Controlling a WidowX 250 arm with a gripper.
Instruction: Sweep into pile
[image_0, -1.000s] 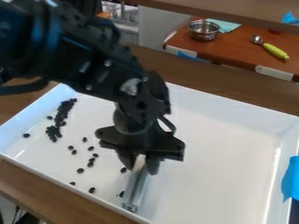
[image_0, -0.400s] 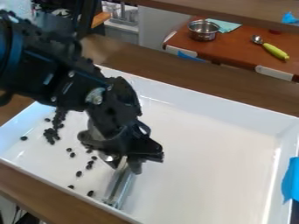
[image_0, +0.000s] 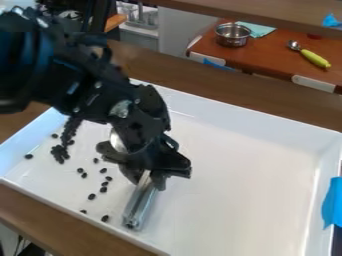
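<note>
White tray (image_0: 240, 180) contains the dark beans (image_0: 61, 152), and sweeping is partly complete. A dense, elongated cluster lies near the tray's left wall; loose beans remain between that cluster and the tray's front wall, with one apart beside the left wall. Remaining work, as judged: collect these strays and compact the cluster into a single pile. The gripper (image_0: 148, 181) is clenched on a metallic sweeping tool (image_0: 138, 204), which leans over the tray's left half, its lower end near the front wall. The strays are on the left-wall side of the tool. Clearance at the front wall is small, so a stroke in that direction risks contact. The bare tray floor toward the right wall, marked by blue tape (image_0: 332, 202), offers ample room for repositioning.
</note>
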